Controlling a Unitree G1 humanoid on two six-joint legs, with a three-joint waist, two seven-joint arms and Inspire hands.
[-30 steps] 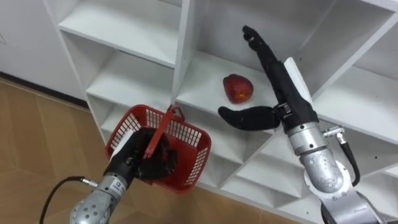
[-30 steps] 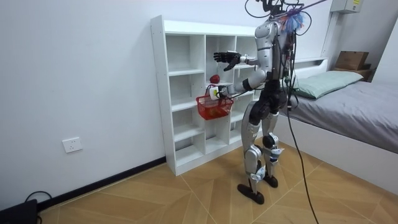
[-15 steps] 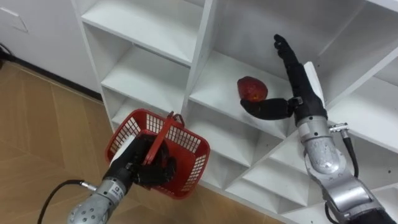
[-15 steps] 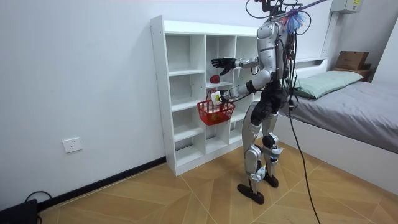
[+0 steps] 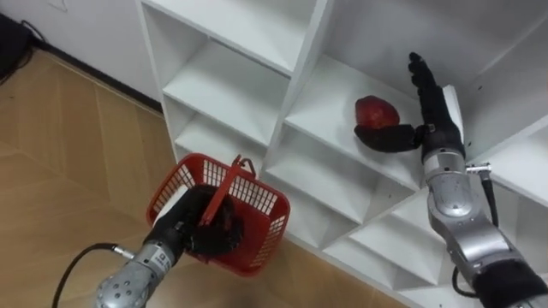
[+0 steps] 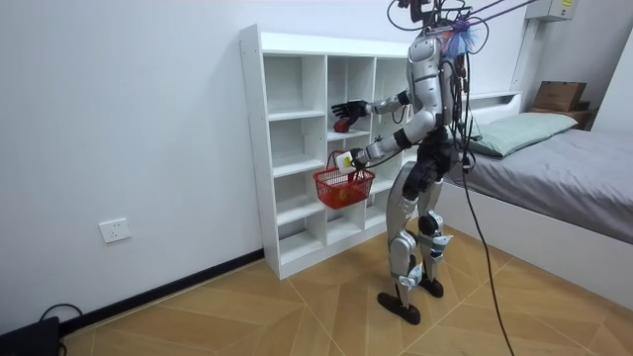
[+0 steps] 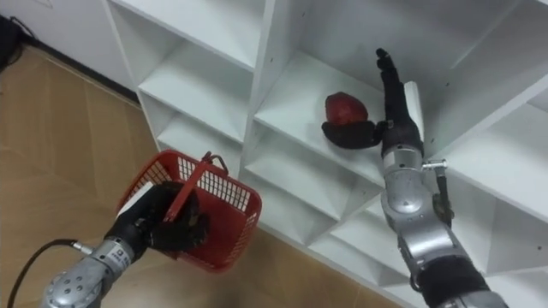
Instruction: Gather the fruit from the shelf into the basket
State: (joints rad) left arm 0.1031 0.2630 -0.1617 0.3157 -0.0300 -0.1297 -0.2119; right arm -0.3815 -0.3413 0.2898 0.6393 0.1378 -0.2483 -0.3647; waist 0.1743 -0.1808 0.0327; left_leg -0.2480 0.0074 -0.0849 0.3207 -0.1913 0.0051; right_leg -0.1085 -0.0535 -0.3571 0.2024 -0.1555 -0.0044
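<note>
Left robot hand curling round handle of red basket, holding it in air before closet's lower shelves, above wood floor. Right robot hand hovering inside closet compartment, fingers straight and spread upward, thumb lying against near side of red fruit. Fruit sitting on shelf, toward its right edge, just left of hand.

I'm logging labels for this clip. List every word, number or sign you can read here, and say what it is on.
No text can be read in these views.
The white closet: bare boards, no label or number.
The red basket: no print visible.
The red fruit: no sticker visible.
The cardboard box in the room view: any print is too small to read.
</note>
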